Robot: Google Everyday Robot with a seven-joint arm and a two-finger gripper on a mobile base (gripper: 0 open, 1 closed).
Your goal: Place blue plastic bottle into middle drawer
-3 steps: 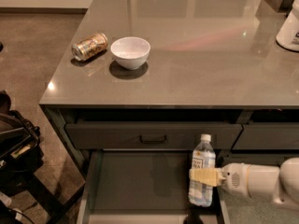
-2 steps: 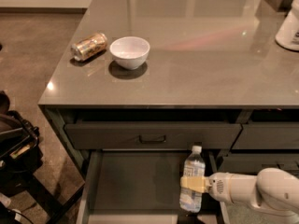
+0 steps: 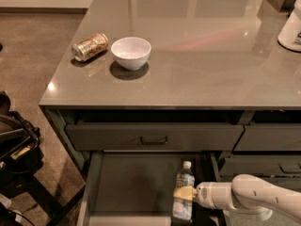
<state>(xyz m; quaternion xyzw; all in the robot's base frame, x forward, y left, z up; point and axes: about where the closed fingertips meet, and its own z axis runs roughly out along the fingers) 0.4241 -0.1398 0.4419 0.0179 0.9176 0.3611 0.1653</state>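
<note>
The blue plastic bottle [image 3: 183, 191], clear bluish with a white cap and a white-blue label, stands upright inside the open middle drawer [image 3: 131, 182], near its right wall. My gripper [image 3: 184, 193] reaches in from the lower right on a white arm and is shut on the bottle around its middle. The bottle's base is low in the drawer; I cannot tell whether it touches the floor.
A gold-brown can [image 3: 90, 46] lies on its side next to a white bowl [image 3: 131, 52] on the grey counter [image 3: 197, 60]. A white container [image 3: 291, 27] stands at the far right. A handled drawer front [image 3: 154, 137] sits above the open drawer. Dark equipment [image 3: 14, 140] is at left.
The gripper has moved the bottle left and lower into the drawer, and the arm has followed it down.
</note>
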